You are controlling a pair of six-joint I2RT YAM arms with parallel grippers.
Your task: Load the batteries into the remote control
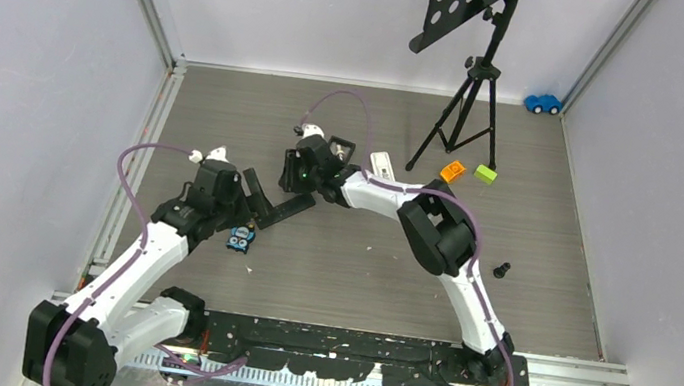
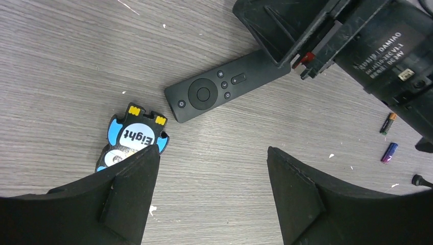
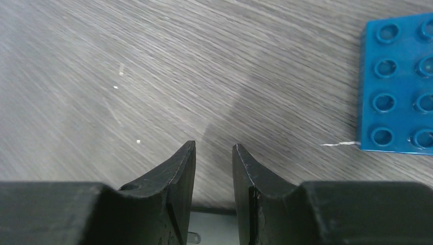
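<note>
Purple foil on one, greenish-dark with an orange end on the other: two batteries (image 2: 389, 151) lie on the table (image 2: 76, 61) at the right edge of the left wrist view. They are just apart from each other and well apart from the remote (image 2: 204, 94). They look light, hard and smooth, likely to roll or slip from a pinch, so the hold should go across the middle of the barrel. No brand on them can be read.

The remote lies button side up in the upper middle of that view. It looks like stiff, slim plastic, best taken across its narrow width, and its battery door is probably underneath. It bears only button symbols.

The left gripper (image 2: 212, 155) hangs wide and empty at the bottom of the frame. The right gripper (image 3: 213, 145) stands narrow, with a slit of table between the tips and nothing pinched there. Its arm (image 2: 378, 46), upper right, reads "DAMIAO" at a slant. A blue figure (image 2: 134, 138), lower left, reads "Eight".
</note>
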